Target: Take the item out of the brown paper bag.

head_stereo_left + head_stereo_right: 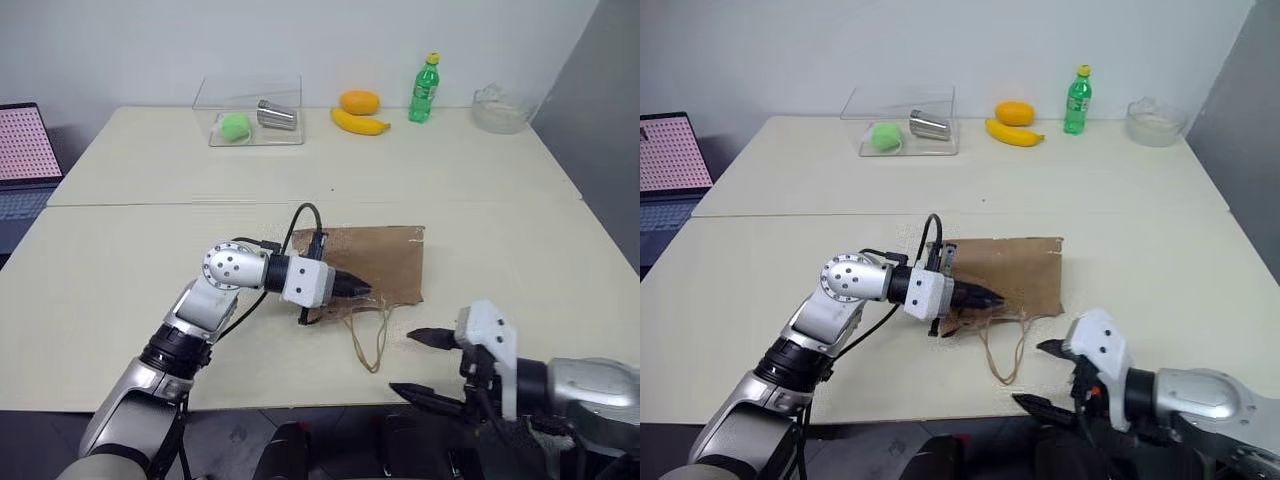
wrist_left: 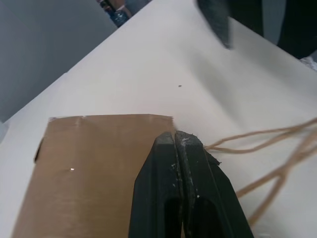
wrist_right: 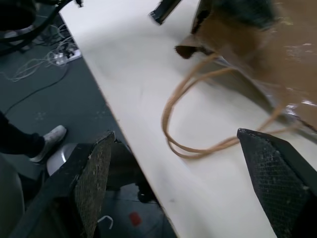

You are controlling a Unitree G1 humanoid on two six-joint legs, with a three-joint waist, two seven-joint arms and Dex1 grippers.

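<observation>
The brown paper bag (image 1: 385,255) lies flat in the middle of the table (image 1: 120,250), its beige cord handles (image 1: 372,340) trailing toward the near edge. My left gripper (image 1: 362,287) is shut, above the bag's mouth edge; in the left wrist view its fingertips (image 2: 177,141) are pressed together at the bag's corner (image 2: 99,163). My right gripper (image 1: 410,363) is open at the table's near edge, right of the handles and apart from the bag. The right wrist view shows its fingers (image 3: 94,173) spread wide before the handles (image 3: 198,144). The item is hidden.
At the back stand a clear box (image 1: 250,110) holding a green ball (image 1: 235,126) and a steel cup (image 1: 277,114), a banana (image 1: 360,123), an orange (image 1: 359,101), a green bottle (image 1: 424,90) and a glass bowl (image 1: 498,110). A laptop (image 1: 25,150) sits far left. A person's shoe (image 3: 47,139) is on the floor.
</observation>
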